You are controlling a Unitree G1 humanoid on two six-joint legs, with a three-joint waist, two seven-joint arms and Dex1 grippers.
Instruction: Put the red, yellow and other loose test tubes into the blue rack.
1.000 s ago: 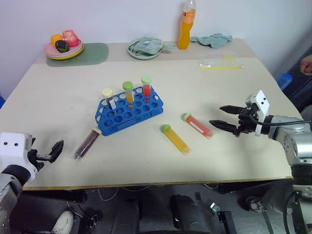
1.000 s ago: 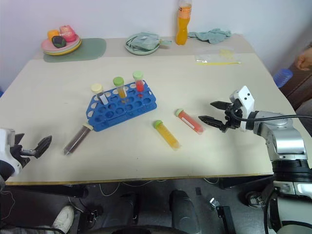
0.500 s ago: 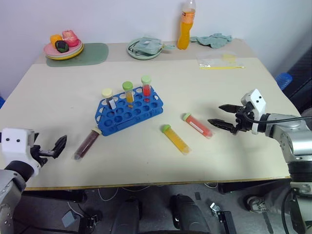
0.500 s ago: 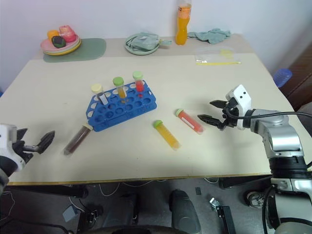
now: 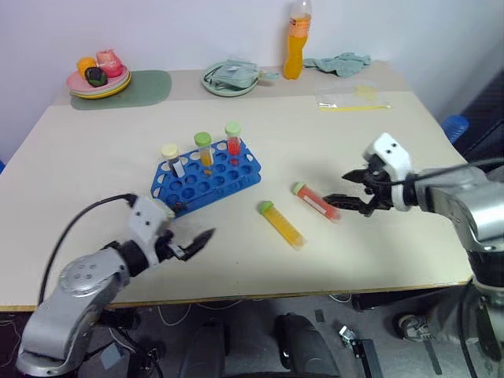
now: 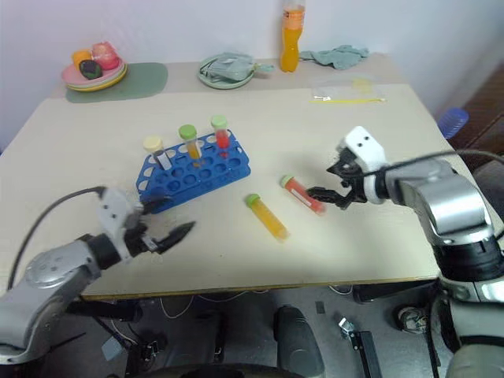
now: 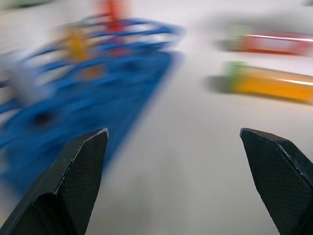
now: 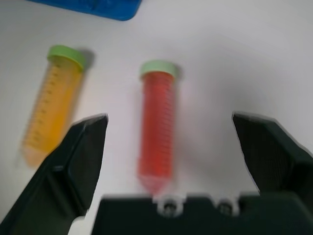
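While left gripper (image 5: 197, 242) swings in from table edge toward blue rack (image 5: 206, 178), jaws wide, empty, right gripper (image 5: 346, 189) tips down over red tube (image 5: 318, 202), wide, empty. Yellow tube (image 5: 283, 224) lies beside. Pickup looks imminent.

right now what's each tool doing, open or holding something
Left tool: open, holding nothing, near the blue rack.
Right tool: open, holding nothing, lined up on the red tube.

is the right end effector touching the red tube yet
Apart: the right wrist view shows the red tube lying between the right end effector's open fingers with table showing on both sides.
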